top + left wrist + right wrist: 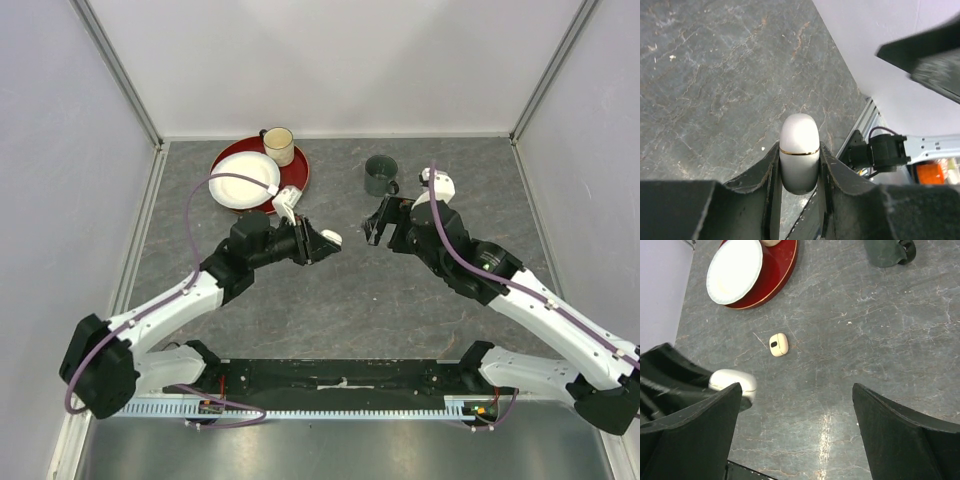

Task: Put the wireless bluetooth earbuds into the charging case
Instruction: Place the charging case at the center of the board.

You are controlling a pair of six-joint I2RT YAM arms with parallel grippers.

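My left gripper (322, 241) (799, 152) is shut on the charging case (331, 238) (799, 134), a white oval shell with a thin gold seam, its lid closed. It is held above the table's middle. The case (733, 380) also shows at the left of the right wrist view. My right gripper (372, 227) (796, 390) hangs open a short way to its right, with nothing between its fingers. On the table below lies a small pale peach rounded piece (778, 344) with a dark spot, possibly one of the earbuds. I cannot find it in the top view.
At the back left a red plate (301, 166) (782, 267) carries a white plate (243, 180) (734, 270) and a cream mug (279, 146). A dark green mug (380, 175) (884, 252) stands behind my right gripper. White walls close in three sides.
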